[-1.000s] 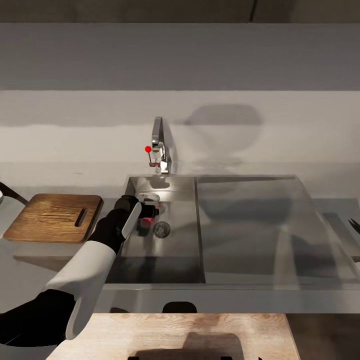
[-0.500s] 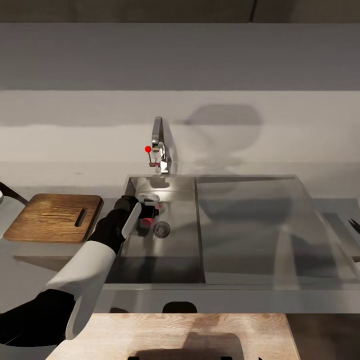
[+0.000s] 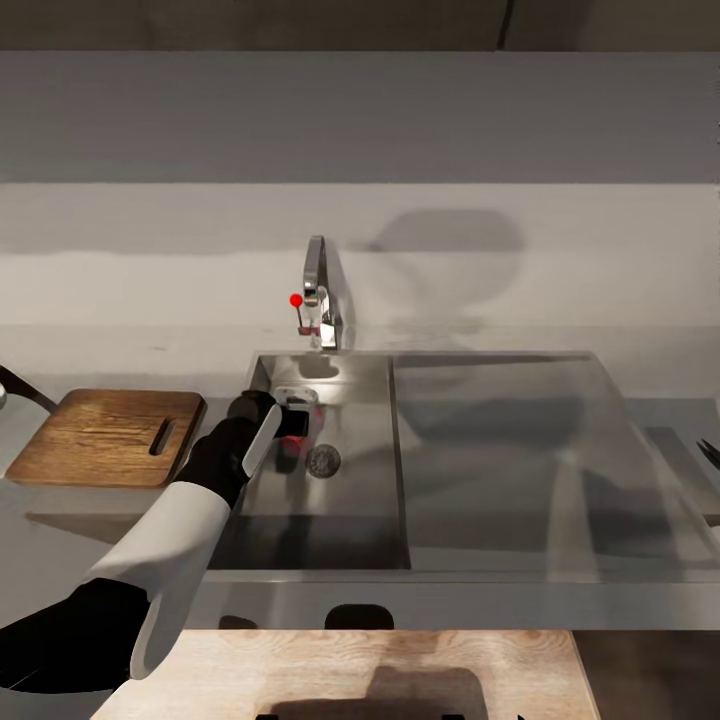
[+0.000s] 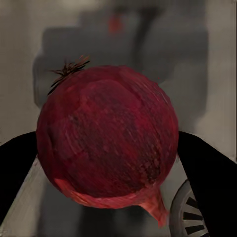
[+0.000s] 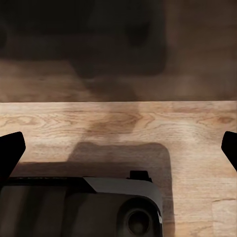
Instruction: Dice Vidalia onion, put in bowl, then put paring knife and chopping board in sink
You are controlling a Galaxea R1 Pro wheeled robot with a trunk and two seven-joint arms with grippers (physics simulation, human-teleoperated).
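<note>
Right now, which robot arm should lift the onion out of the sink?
The left. Its end effector sits in the sink with a finger on each side of the Vidalia onion. The right end effector faces a wooden surface.

We see a left arm (image 3: 170, 560) with glossy white shells over black joints; the right gripper's fingertips (image 5: 10, 150) are matte black.

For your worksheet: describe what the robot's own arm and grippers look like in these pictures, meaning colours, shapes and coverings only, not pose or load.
In the head view the left arm has a glossy white rounded shell between black sections, with a white panel beside the black wrist. The left gripper has two plain black fingers, as does the right gripper. No cables or markings are visible.
</note>
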